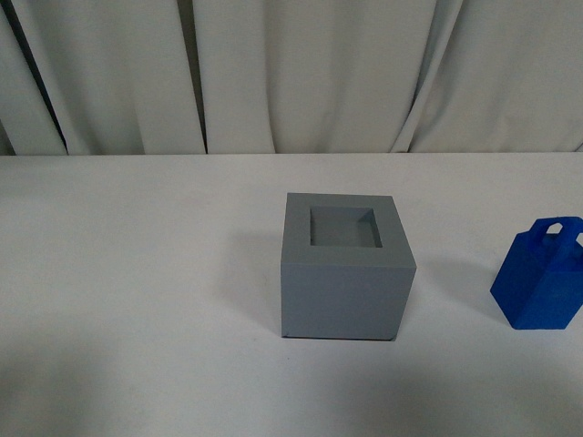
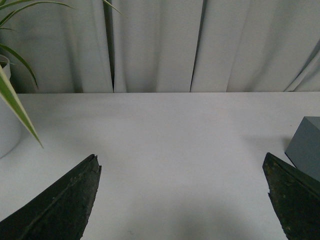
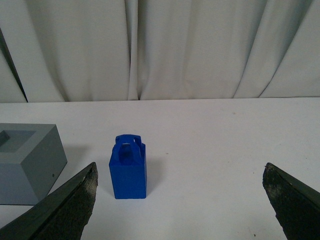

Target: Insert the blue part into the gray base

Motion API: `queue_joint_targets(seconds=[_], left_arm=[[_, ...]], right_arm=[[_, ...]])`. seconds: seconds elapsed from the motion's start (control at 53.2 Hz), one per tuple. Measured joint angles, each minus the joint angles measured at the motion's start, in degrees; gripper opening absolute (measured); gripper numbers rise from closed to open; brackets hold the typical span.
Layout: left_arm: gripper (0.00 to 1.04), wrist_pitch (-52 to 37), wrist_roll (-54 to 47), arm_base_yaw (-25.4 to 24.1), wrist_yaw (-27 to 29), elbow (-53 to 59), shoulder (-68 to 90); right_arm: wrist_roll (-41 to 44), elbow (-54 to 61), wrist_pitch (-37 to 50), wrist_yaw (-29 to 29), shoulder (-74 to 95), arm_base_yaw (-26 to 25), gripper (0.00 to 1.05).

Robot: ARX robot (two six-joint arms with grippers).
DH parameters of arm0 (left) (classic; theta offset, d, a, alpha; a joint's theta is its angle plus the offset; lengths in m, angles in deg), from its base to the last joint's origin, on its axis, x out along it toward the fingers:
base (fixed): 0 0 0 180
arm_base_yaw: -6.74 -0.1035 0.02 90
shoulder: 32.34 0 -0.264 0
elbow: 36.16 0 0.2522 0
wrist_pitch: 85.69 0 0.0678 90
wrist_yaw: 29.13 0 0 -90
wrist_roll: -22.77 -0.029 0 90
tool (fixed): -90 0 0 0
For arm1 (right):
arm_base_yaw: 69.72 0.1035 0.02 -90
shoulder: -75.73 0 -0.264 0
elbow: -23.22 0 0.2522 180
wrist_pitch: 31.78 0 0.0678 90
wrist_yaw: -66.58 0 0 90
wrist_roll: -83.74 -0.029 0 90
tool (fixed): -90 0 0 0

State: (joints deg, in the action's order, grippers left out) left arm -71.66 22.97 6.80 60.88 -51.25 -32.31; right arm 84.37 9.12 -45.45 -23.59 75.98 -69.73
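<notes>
**Op A:** Two objects on the white counter [image 1: 137,273]. The gray base [image 1: 344,269] sits mid-counter with its square recess facing up. The blue part [image 1: 539,278] stands upright well off to the base's right, loop handle on top. They're not touching.

**Op B:** Claws?

**Op A:** My left claw [image 2: 181,159] has its fingers spread wide over bare counter, and one corner of the gray base shows at the edge of that wrist view. My right claw [image 3: 180,166] is spread wide too. The blue part is on the counter ahead of it, clear of both fingers, with the gray base beside it.

**Op B:** Background?

**Op A:** A white curtain [image 1: 301,73] hangs behind the counter. The left wrist view shows a plant [image 2: 15,100] with green leaves in a white pot [image 2: 6,130].
</notes>
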Motion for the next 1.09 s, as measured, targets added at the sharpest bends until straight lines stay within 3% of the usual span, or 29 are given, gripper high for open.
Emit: queue_joint_targets(seconds=[1.091], left_arm=[[0.99,0.0,0.0,0.0,0.0,0.0,0.0]], right_arm=[[0.0,0.0,0.0,0.0,0.0,0.0,0.97]])
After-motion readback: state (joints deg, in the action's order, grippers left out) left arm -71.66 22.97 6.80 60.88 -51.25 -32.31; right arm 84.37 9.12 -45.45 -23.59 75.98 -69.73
